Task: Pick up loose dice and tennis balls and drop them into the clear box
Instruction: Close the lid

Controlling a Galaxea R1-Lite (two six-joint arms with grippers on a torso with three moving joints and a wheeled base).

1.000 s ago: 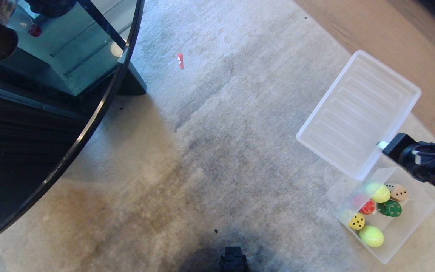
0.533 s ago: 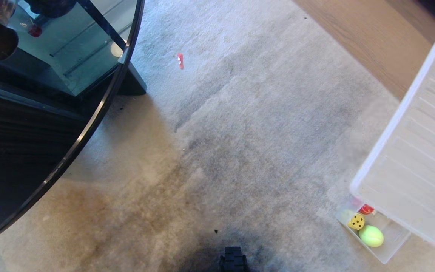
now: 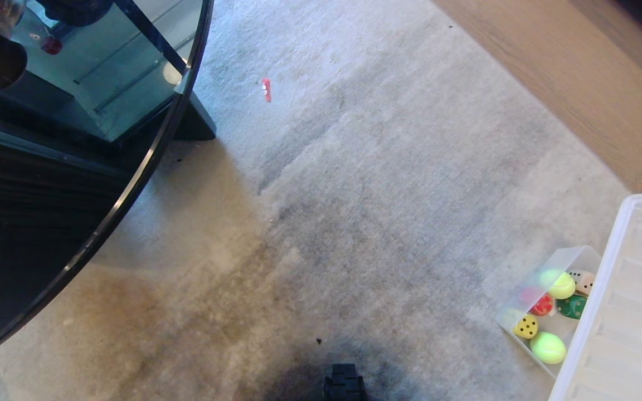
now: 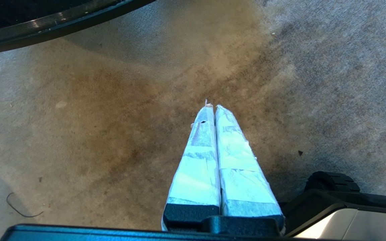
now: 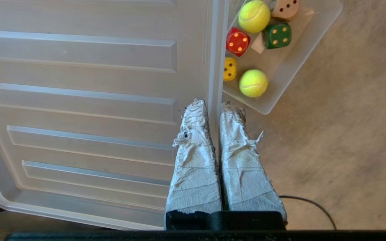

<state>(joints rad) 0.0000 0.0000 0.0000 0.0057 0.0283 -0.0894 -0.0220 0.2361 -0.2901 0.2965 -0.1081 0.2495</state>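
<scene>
Ridged clear lid [image 5: 89, 110] pinched at its rim between the right gripper's [image 5: 213, 104] closed fingers [image 5: 194, 115].

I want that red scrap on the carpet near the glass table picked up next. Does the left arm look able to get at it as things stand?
Probably yes: the red scrap lies on open carpet beside the glass table, with nothing over it. The left gripper is shut and holds nothing, but hangs well short of it, so a long reach is needed.

The right tool [image 5: 214, 106] is closed, pinching a thin rim between its wrapped fingers [image 5: 196, 157]; the left tool [image 4: 212, 108] hangs closed.
</scene>
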